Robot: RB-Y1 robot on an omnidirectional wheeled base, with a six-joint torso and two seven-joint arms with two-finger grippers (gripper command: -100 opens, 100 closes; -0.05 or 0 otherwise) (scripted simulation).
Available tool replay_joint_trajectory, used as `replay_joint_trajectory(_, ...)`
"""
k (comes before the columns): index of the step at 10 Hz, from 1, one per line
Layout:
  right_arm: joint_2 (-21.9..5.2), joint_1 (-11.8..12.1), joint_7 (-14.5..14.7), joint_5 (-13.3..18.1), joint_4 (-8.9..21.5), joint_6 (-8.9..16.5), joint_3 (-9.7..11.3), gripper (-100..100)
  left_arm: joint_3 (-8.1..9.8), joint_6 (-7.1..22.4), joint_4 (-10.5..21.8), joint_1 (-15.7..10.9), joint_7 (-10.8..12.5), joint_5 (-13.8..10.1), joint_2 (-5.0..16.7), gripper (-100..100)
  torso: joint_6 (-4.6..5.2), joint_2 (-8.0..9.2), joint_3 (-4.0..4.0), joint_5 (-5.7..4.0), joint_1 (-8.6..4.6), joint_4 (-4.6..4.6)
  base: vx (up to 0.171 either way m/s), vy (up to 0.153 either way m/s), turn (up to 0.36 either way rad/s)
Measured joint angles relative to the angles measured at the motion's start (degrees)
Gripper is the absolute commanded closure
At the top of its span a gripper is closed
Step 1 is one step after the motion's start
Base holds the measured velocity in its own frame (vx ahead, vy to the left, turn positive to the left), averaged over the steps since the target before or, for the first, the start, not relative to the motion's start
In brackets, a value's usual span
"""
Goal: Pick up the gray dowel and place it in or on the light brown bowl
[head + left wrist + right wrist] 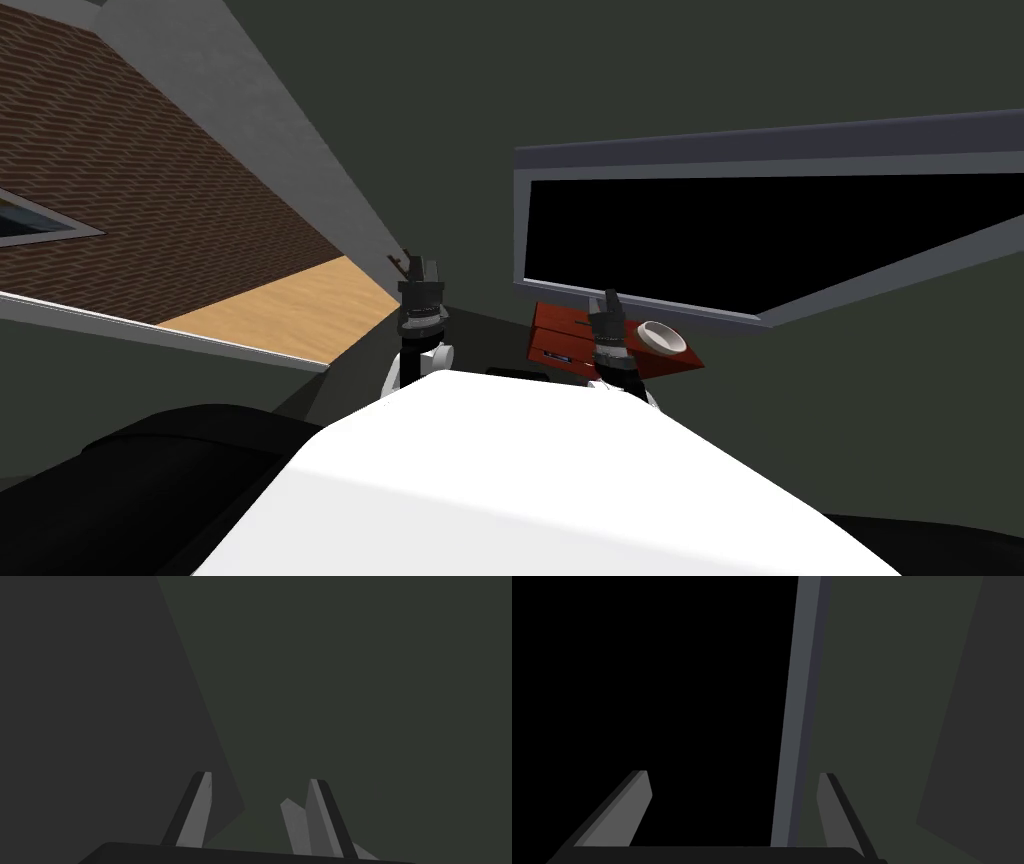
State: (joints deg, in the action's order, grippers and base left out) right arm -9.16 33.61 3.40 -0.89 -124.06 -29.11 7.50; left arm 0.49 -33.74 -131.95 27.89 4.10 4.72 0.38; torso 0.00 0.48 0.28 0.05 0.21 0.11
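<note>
Closest to you, the left gripper (260,777) has its fingers drawn in narrower than an open set. A pale grey faceted piece, part of the background, shows beside the inner face of one finger. I judge that you have nothing clamped. Treat the gray dowel as light, stiff and smooth. It will not bend or break, but a plain stick held between thin blades can swivel or slide. Once you hold it, move gently and avoid quick wrist turns. When you take it, the middle of its length is the place, with the fingers across its width.

In the head view your left arm is raised, forearm upright, on your left side. The right gripper (733,773) is spread wide and empty, raised likewise, just in front of the red-brown table (555,335). Farther on, the pale bowl (672,347) sits toward that table's right end, just beside the right gripper and well apart from the left one. Your left arm holds nothing yet to bring over the bowl. Behind the table a grey-framed window (640,165) shows a black area.
</note>
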Motion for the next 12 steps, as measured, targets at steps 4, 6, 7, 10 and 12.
replay_joint_trajectory(4, -6.43, 1.72, 2.51, 3.59, 5.57, -2.27, 4.02, -100, 0.00, 0.00, 0.00, 0.00, 0.00, 0.00, 0.00, 0, -0.01, -0.19, -0.10, 0.02, 0.07, -0.04, -0.074, 0.066, 0.105)
replay_joint_trajectory(6, -8.64, 2.80, 3.47, 4.81, 8.71, -4.09, 5.17, -100, 0.00, 0.00, 0.00, 0.01, 0.00, 0.00, 0.00, 0, 0.00, -0.32, -0.18, -0.03, -0.14, -0.07, -0.033, 0.029, 0.144)
replay_joint_trajectory(7, -10.23, 2.48, 4.23, 5.89, 10.96, -4.72, 6.07, -100, 0.00, 0.00, 0.00, 0.01, 0.00, 0.00, 0.00, 0, -0.01, -0.34, -0.19, -0.03, -0.15, -0.07, -0.029, 0.043, 0.193)
replay_joint_trajectory(10, -14.62, 3.40, 6.30, 8.59, 15.63, -5.55, 8.25, -100, 0.01, 0.00, 0.00, 0.01, 0.00, 0.00, 0.01, 0, -0.01, -0.42, -0.24, -0.03, -0.17, -0.09, -0.008, 0.025, 0.097)
replay_joint_trajectory(12, -16.73, 3.34, 7.39, 9.98, 19.20, -6.20, 9.26, -100, 0.01, 0.00, 0.00, 0.01, 0.00, 0.00, 0.01, 0, 0.00, -0.48, -0.27, -0.04, -0.21, -0.10, 0.008, 0.023, 0.191)
